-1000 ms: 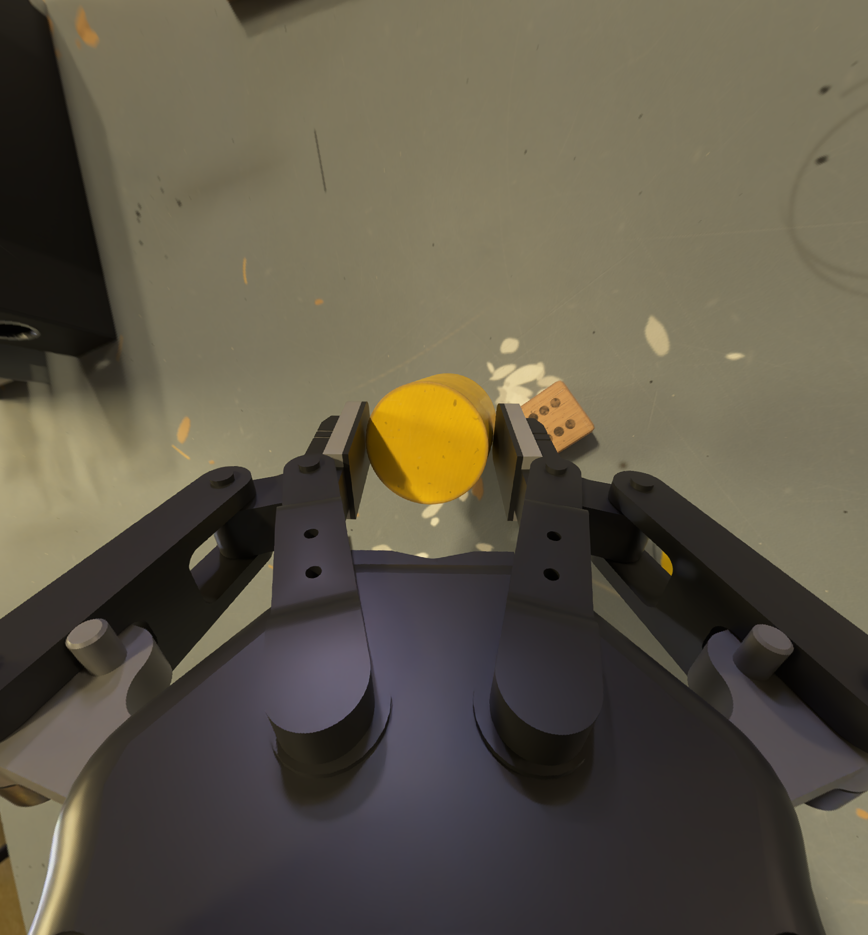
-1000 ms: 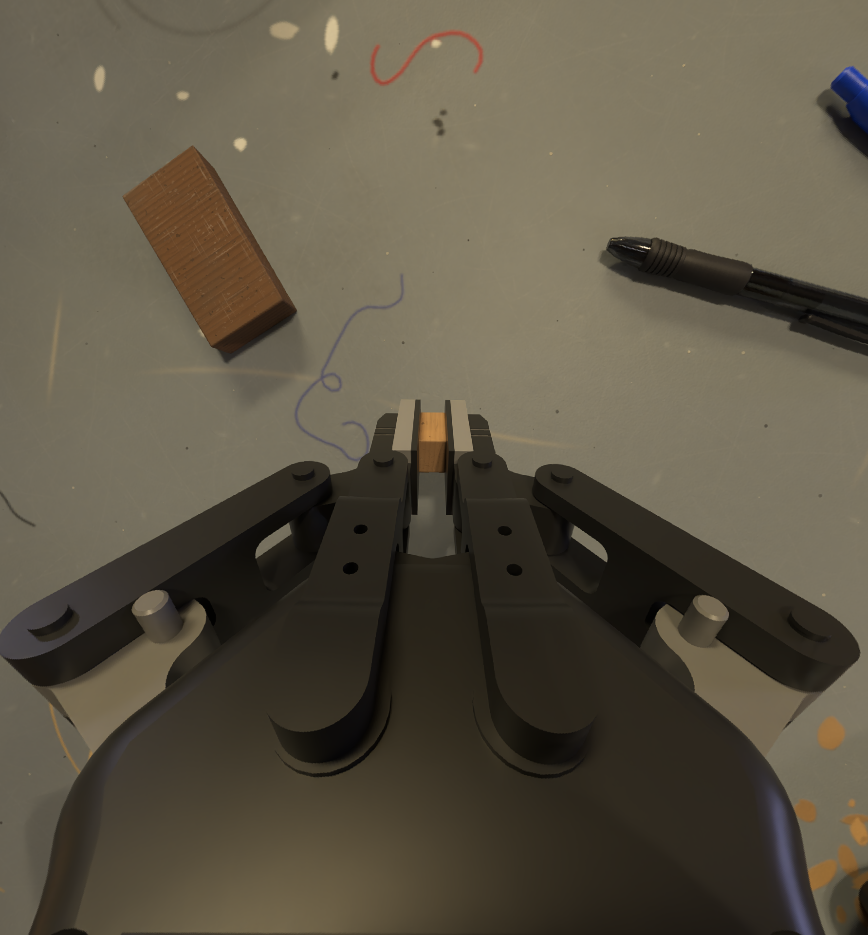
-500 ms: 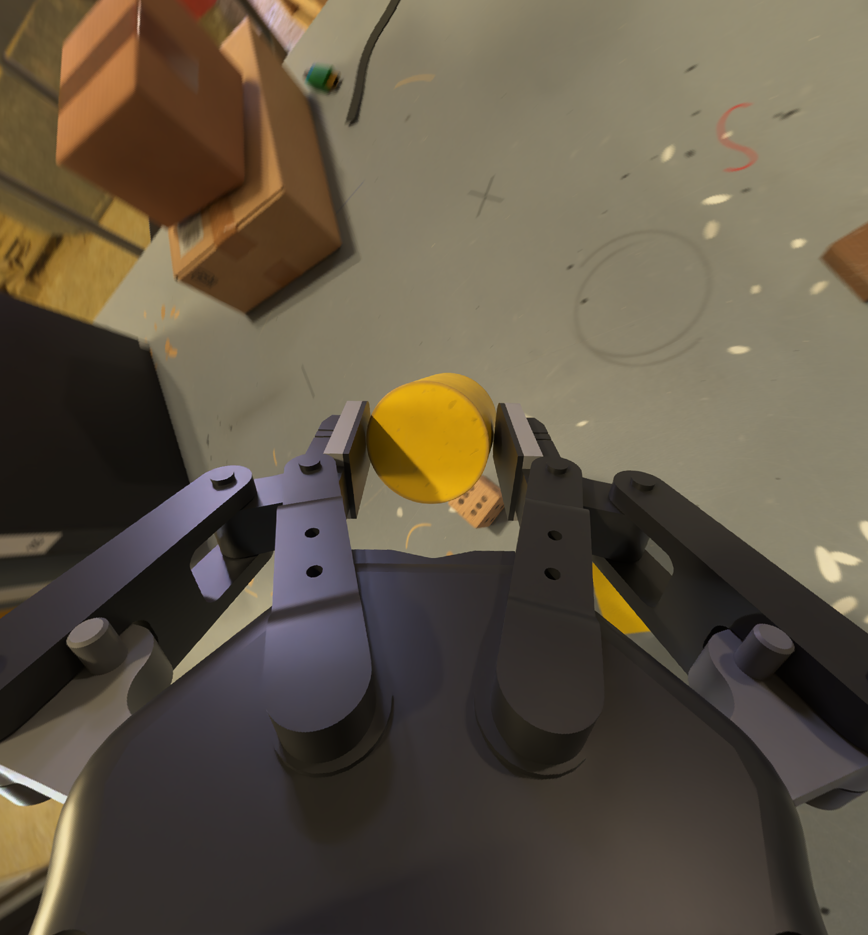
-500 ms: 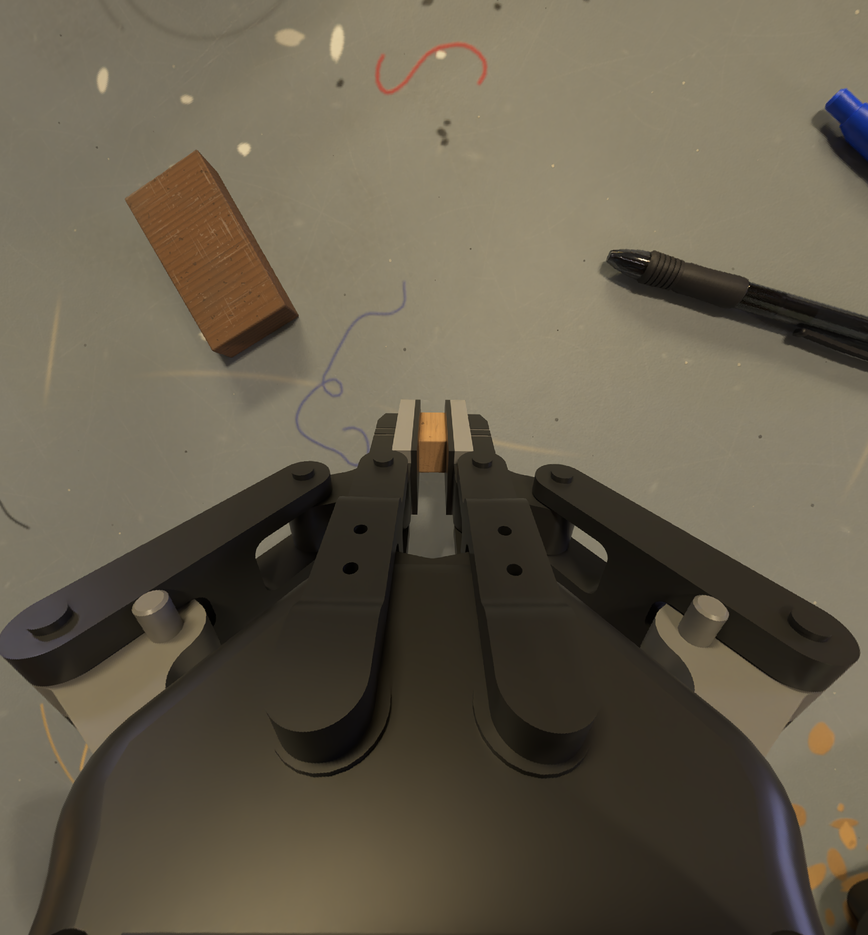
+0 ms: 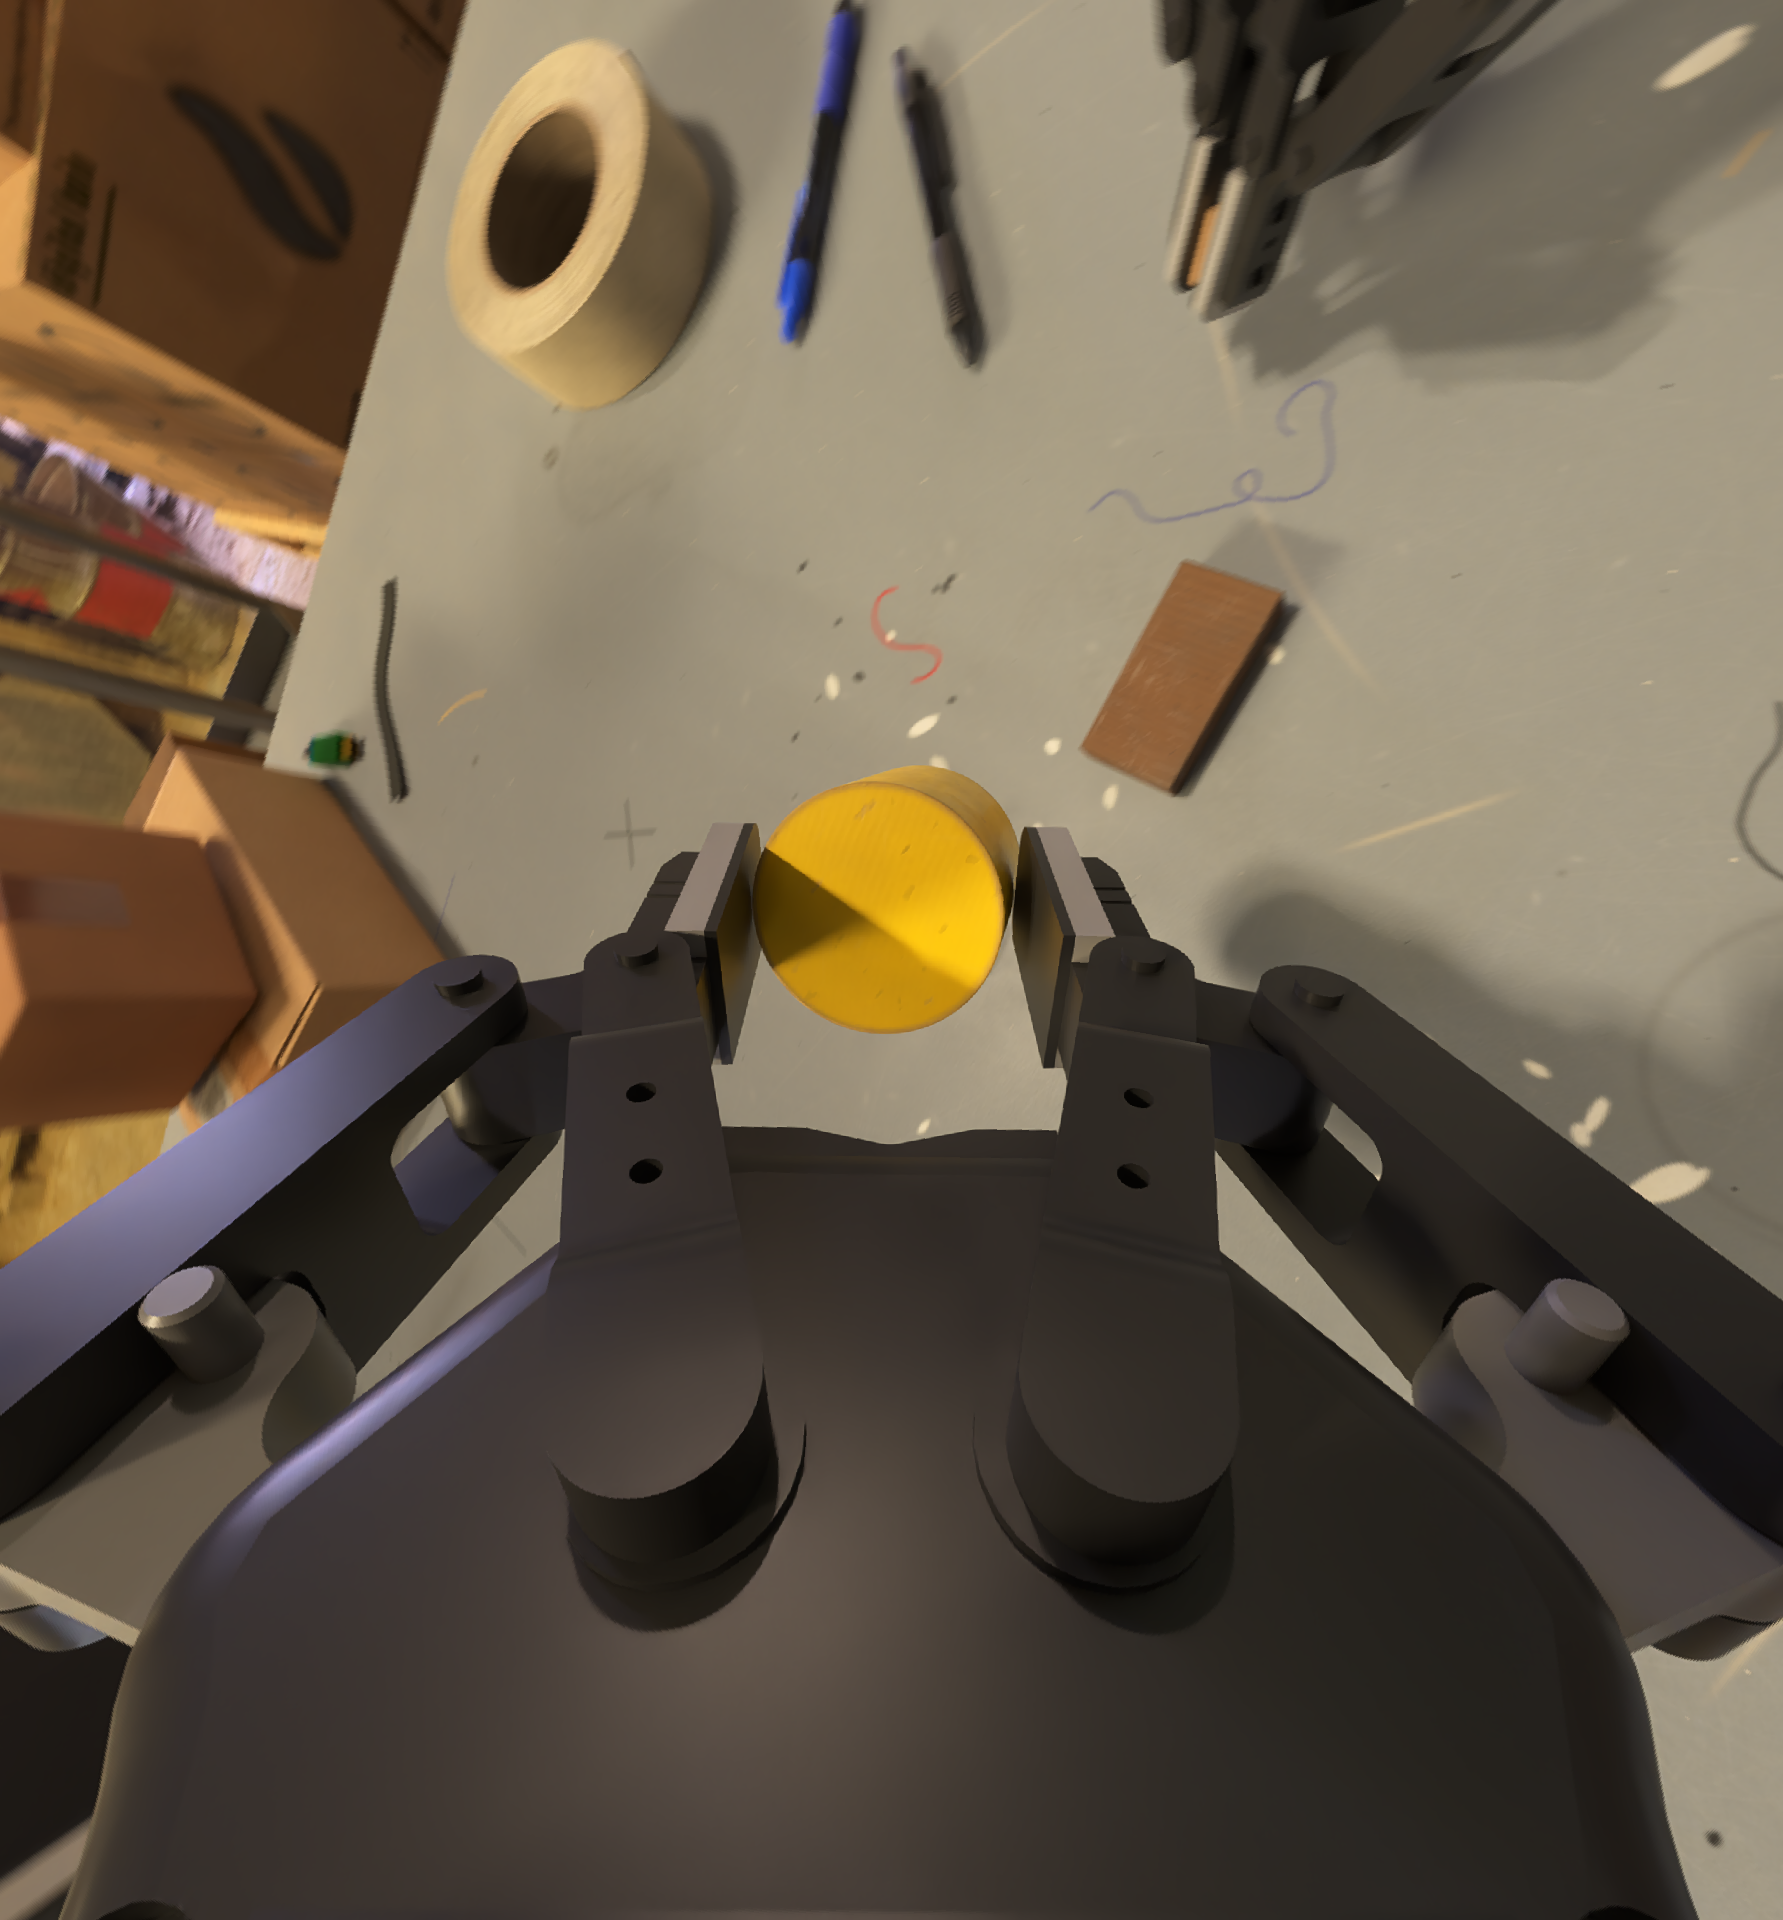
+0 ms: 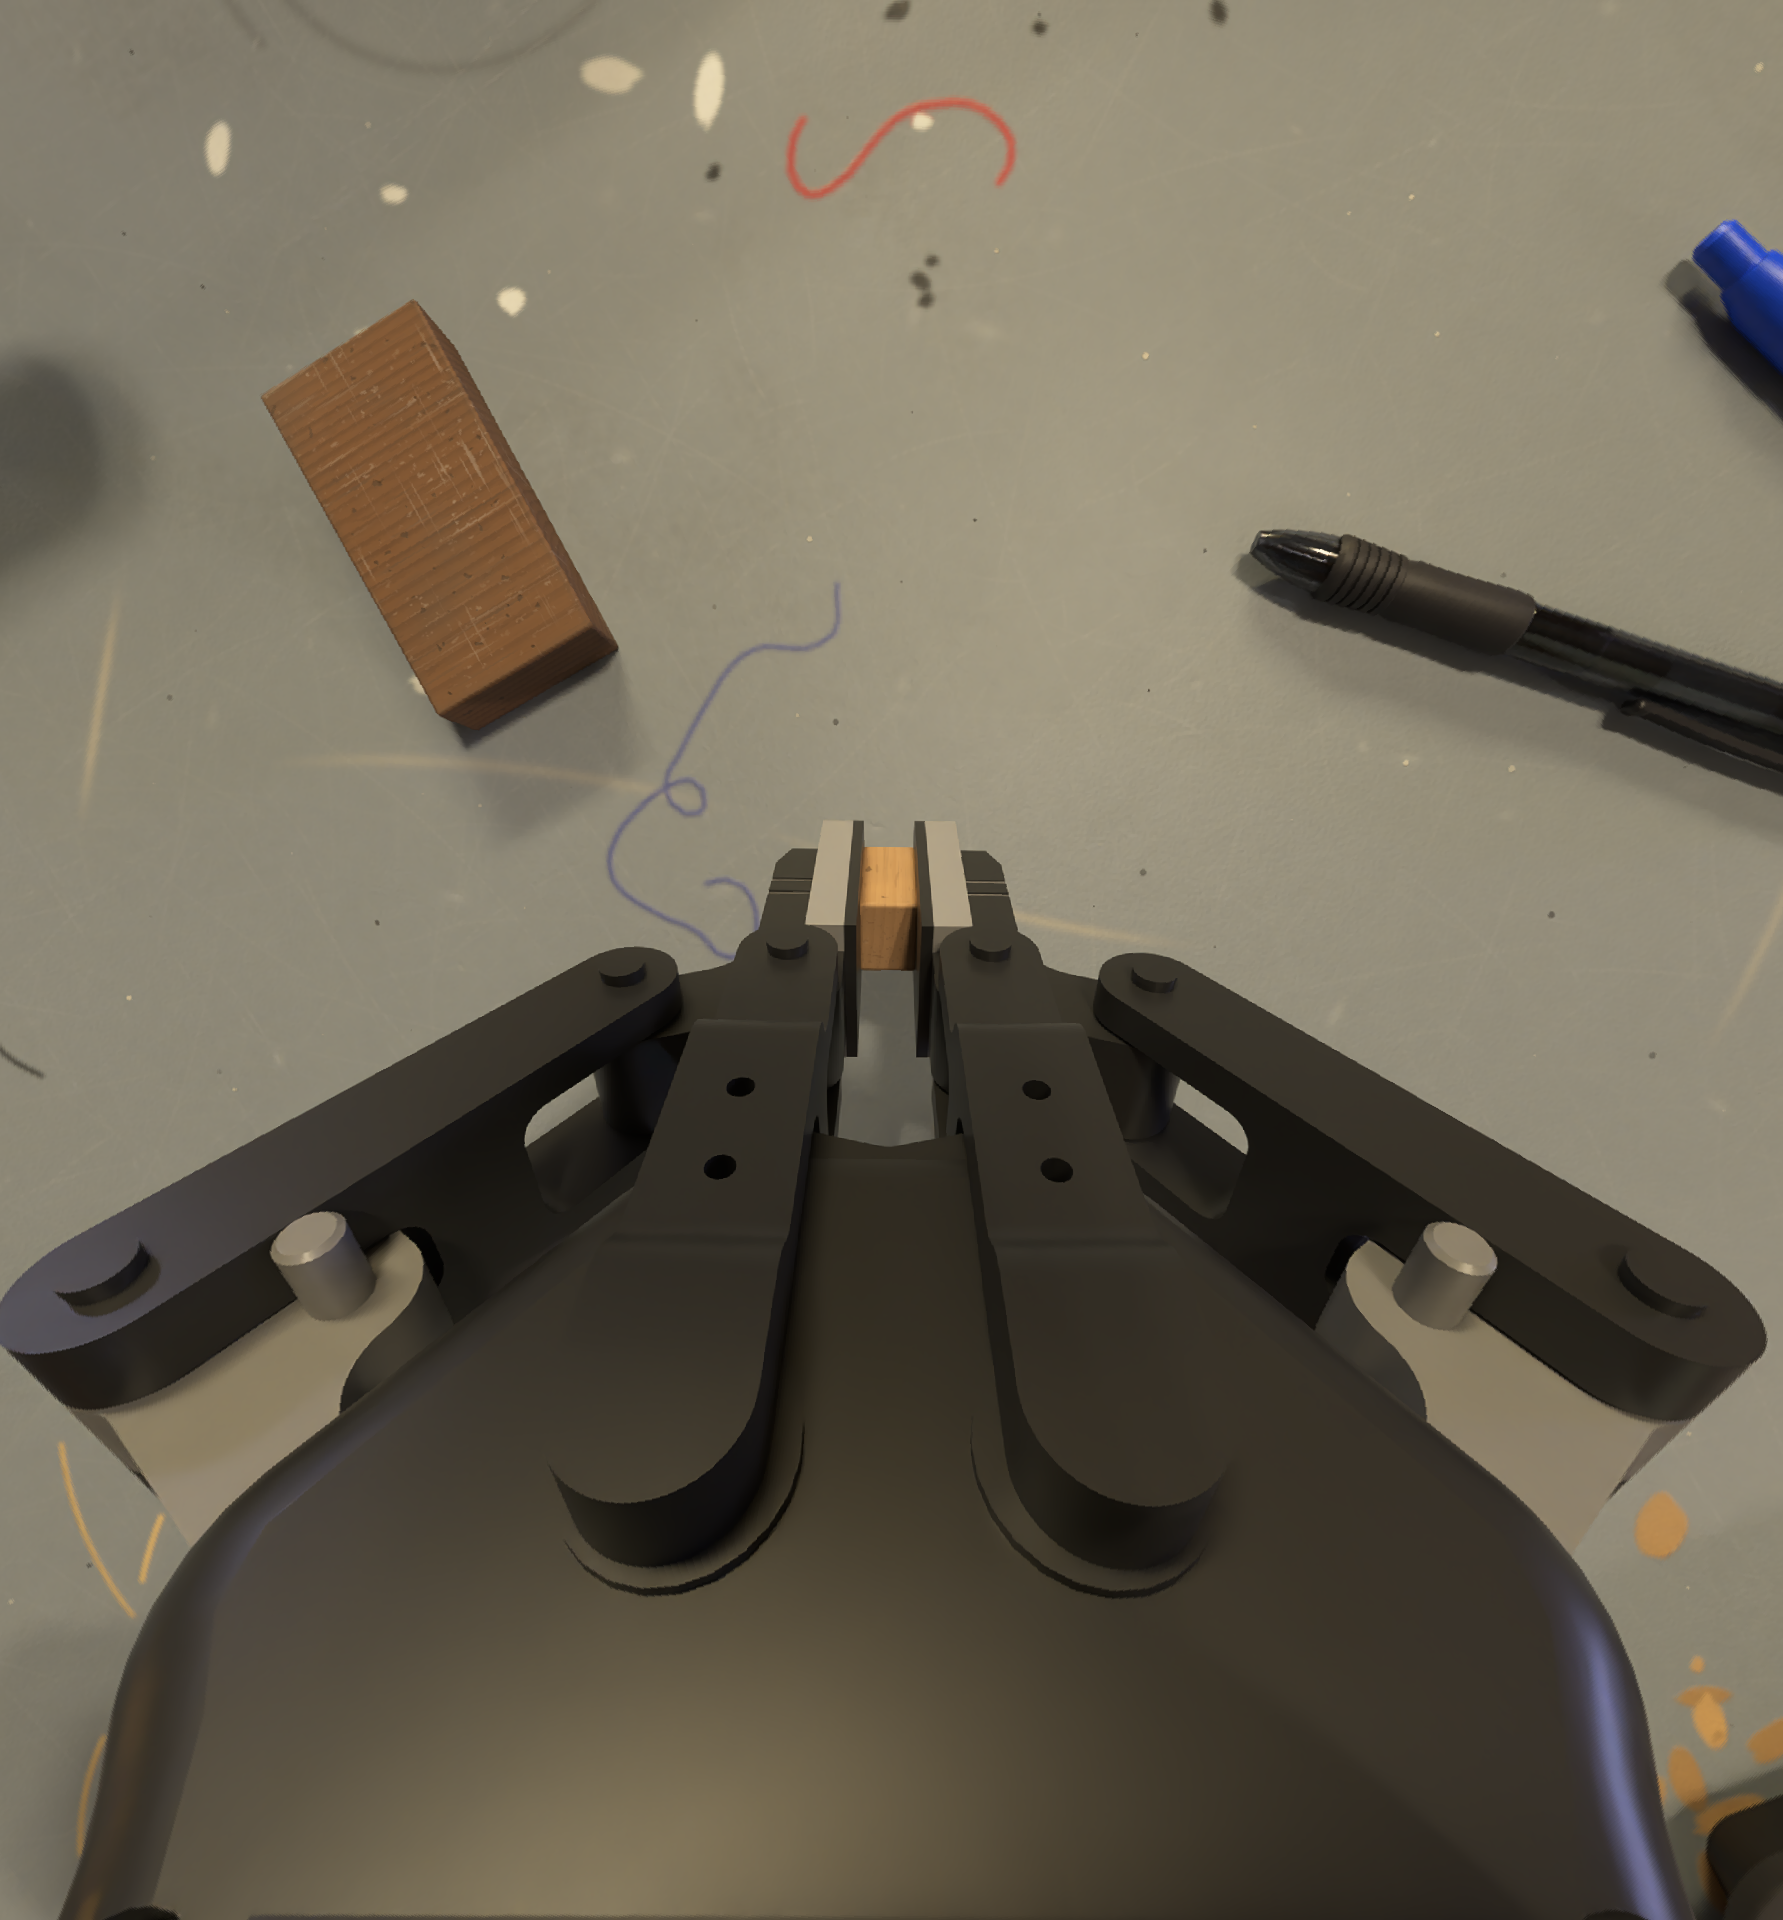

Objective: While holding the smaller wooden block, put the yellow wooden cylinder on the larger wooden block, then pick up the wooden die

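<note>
My left gripper (image 5: 885,904) is shut on the yellow wooden cylinder (image 5: 882,899) and holds it above the grey table. The larger brown wooden block (image 5: 1183,675) lies flat on the table ahead and to the right of it; it also shows in the right wrist view (image 6: 435,509). My right gripper (image 6: 887,883) is shut on the smaller light wooden block (image 6: 887,904) above the table, right of the larger block. The right gripper also shows at the top of the left wrist view (image 5: 1219,229). The wooden die is out of view.
A roll of tape (image 5: 575,218), a blue pen (image 5: 814,177) and a black pen (image 5: 939,208) lie at the far side of the table. The black pen (image 6: 1552,644) and blue pen (image 6: 1780,301) lie right of my right gripper. Cardboard boxes (image 5: 87,956) stand off the table's left edge.
My left gripper has lifted and swung with the cylinder, so the die left view and the larger block and right gripper came into view. The right gripper has barely moved.
</note>
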Action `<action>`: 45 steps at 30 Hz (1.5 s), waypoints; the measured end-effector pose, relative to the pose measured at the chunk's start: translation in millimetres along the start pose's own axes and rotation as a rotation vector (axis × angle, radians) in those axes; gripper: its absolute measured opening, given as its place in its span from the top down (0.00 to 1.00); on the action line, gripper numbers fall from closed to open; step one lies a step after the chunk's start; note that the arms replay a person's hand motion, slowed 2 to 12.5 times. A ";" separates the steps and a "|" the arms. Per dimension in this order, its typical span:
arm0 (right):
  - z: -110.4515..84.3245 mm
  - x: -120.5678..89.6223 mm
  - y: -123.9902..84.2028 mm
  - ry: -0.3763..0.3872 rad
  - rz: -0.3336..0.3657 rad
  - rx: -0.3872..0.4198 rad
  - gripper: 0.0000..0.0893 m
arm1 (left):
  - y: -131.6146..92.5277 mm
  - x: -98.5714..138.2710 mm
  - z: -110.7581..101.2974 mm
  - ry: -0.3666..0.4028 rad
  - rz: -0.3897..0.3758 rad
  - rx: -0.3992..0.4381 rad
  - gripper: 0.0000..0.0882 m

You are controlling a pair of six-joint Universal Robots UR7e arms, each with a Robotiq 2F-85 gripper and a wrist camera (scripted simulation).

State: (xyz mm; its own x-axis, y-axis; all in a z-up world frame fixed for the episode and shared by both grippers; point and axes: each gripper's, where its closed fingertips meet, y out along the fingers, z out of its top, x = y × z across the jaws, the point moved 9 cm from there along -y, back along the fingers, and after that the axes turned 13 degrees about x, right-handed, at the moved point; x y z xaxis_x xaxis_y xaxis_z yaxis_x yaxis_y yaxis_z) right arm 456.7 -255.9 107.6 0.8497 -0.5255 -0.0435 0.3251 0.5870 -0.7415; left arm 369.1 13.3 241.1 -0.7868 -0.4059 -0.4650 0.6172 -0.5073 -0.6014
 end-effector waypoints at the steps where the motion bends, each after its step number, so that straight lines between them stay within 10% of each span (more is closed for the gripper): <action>1: 0.2 -0.2 0.0 -0.004 0.000 0.001 0.91 | 5.2 3.9 4.8 0.020 -0.025 0.007 0.50; 22: -0.3 0.8 -0.1 -0.048 0.000 -0.011 0.91 | 109.5 44.1 25.4 0.225 -0.303 -0.102 0.50; 45: 7.8 2.1 6.1 -0.123 0.045 -0.056 0.91 | 152.8 52.4 -2.0 0.258 -0.467 -0.233 0.50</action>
State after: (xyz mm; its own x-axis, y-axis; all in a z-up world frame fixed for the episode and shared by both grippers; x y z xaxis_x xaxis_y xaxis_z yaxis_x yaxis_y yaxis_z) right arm 463.7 -248.6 108.3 0.9083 -0.4184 0.0023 0.2650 0.5709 -0.7771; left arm 422.2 -83.9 123.6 -0.9697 0.0335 -0.2418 0.2094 -0.3951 -0.8945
